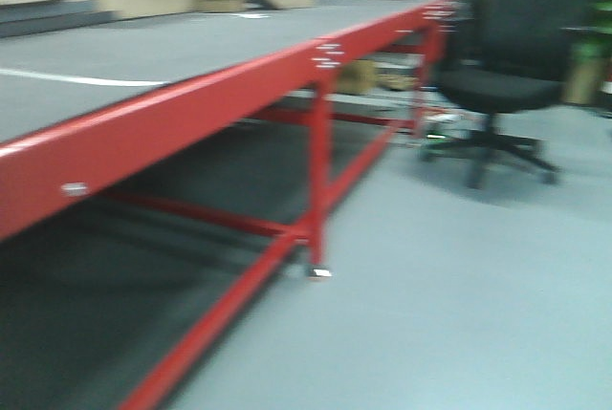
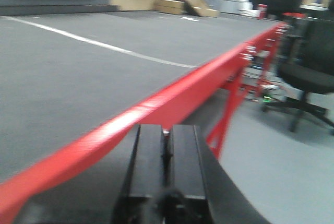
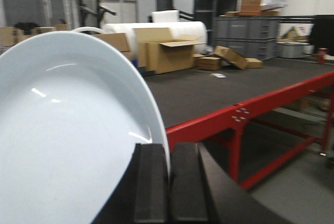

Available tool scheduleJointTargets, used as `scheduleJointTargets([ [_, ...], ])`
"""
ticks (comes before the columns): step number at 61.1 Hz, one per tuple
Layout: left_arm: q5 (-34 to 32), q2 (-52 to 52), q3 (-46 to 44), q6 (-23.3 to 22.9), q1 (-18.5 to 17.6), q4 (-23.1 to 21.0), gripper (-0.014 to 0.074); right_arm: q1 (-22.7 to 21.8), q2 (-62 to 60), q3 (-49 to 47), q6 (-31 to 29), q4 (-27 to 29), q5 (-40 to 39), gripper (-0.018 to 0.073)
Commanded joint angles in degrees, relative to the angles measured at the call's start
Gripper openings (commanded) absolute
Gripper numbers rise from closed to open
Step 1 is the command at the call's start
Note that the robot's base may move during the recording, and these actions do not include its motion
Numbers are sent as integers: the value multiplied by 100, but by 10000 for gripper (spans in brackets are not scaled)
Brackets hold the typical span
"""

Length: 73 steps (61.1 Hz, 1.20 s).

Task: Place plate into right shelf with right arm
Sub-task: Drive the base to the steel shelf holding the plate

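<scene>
In the right wrist view my right gripper (image 3: 168, 153) is shut on the rim of a large white plate (image 3: 68, 130). The plate stands on edge and fills the left half of that view. In the left wrist view my left gripper (image 2: 167, 135) is shut and holds nothing, close to the red edge of the platform (image 2: 172, 101). Neither gripper shows in the front view. A metal rack shows in the background of the right wrist view.
A long red-framed platform with a dark grey top (image 1: 143, 56) runs down the left, with red legs (image 1: 318, 181). A black office chair (image 1: 507, 75) stands on the grey floor at right. Cardboard boxes (image 3: 167, 51) and grey crates (image 3: 245, 36) stand beyond.
</scene>
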Motion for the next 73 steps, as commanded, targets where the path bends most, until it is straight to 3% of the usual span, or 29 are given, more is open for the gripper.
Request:
scheduleJointTargets([
  [1, -509, -59, 43, -34, -43, 1, -47, 7, 41, -171, -29, -48, -600, 54],
  [73, -509, -59, 43, -34, -43, 1, -47, 7, 41, -171, -29, -48, -613, 54],
])
